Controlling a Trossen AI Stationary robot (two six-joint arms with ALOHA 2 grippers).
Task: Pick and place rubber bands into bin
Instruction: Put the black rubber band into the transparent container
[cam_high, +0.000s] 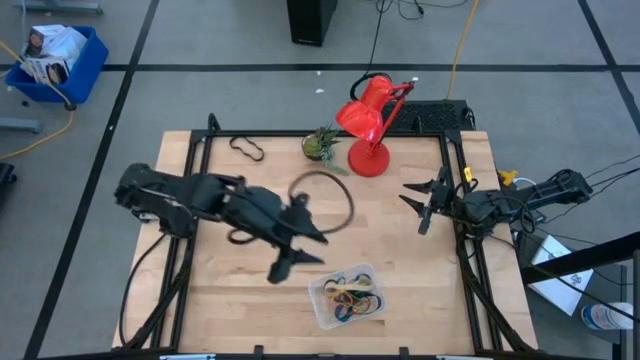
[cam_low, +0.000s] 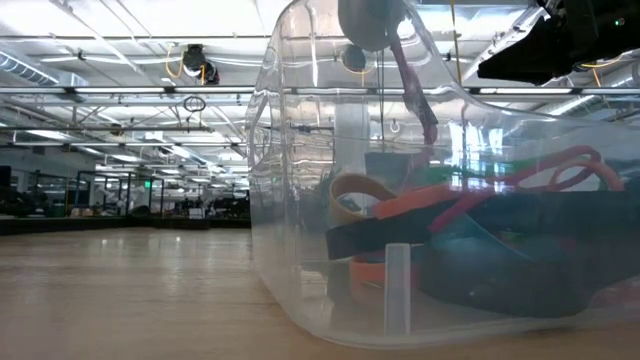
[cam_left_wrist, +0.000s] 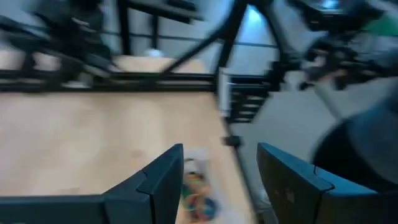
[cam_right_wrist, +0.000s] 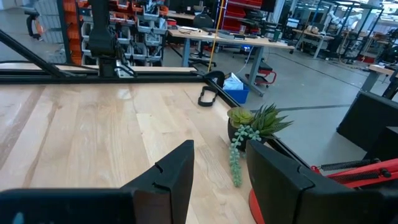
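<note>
Roughly ten floppy rubber bands (cam_high: 352, 297), orange, blue, black and tan, lie heaped in the clear, round-cornered plastic bin (cam_high: 318, 291) at the wooden table's (cam_high: 400, 250) near edge; just beyond, the left gripper (cam_high: 297, 249) hangs with fingers spread, empty; farther right, the right gripper (cam_high: 421, 204) waits open beside a glossy red lamp (cam_high: 368, 124).

Premises: a large open industrial robotics lab or workshop hall. The wooden table (cam_high: 325, 217) sits in a black metal frame (cam_high: 190, 160) on grey flooring marked with black floor tape (cam_high: 130, 90). Beyond the table, at twelve o'clock in the right wrist view, stand workbenches (cam_right_wrist: 236, 40) and red parts shelving (cam_right_wrist: 239, 12) (contents indistinct). Ceiling trusses with strip lighting (cam_low: 110, 95) span the hall.
</note>
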